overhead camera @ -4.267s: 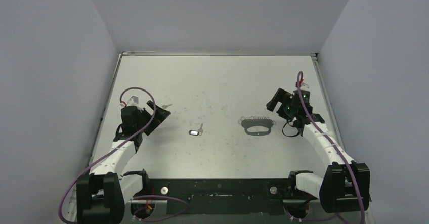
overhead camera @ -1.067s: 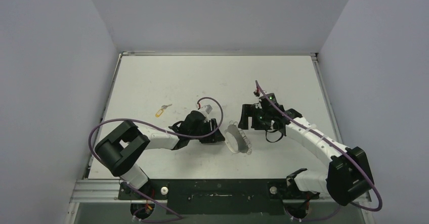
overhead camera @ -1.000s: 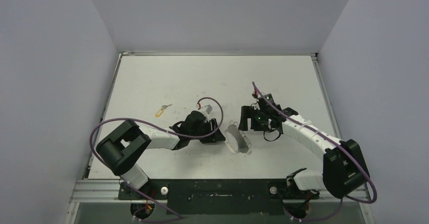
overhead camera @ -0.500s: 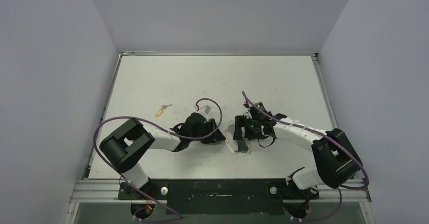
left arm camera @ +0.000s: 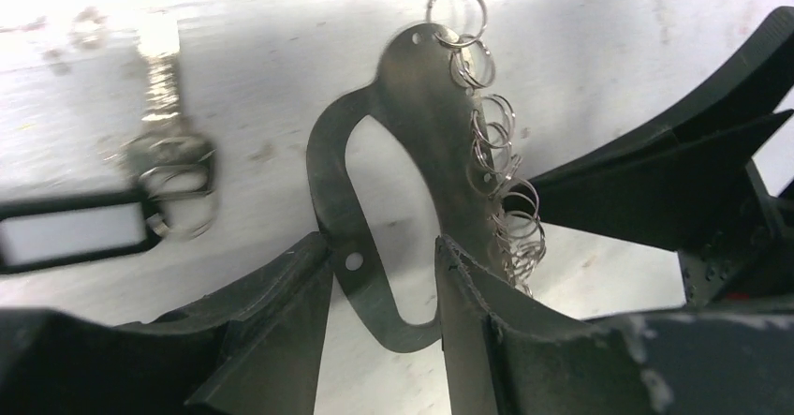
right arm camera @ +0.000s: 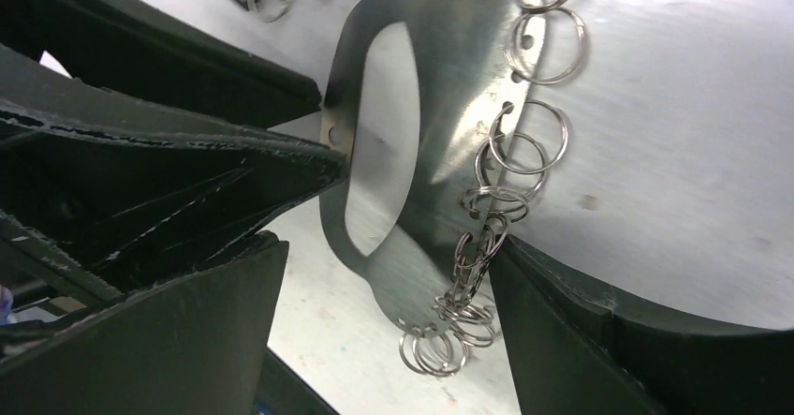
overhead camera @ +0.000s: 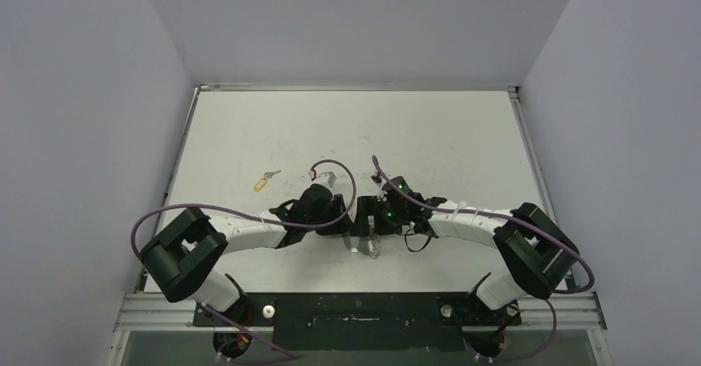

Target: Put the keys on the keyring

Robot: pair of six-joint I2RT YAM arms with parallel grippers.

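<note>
Over the counter's (overhead camera: pixel 430 126) near centre, my left gripper (left arm camera: pixel 381 251) is opening over the keyring (left arm camera: pixel 426 106) at its lower end. Its long axis lies between the fingers of my right gripper (right arm camera: pixel 386 246), spread wide, chain side touching one.

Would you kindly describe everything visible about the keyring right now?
The keyring is a flat, dull silver-grey metal oval with a long slot, small holes along its edge and a chain of thin wire rings down one side, all empty. It lies on the table, with the left claw part open over it; the open right claw straddles it, one finger beside the rings.
</note>
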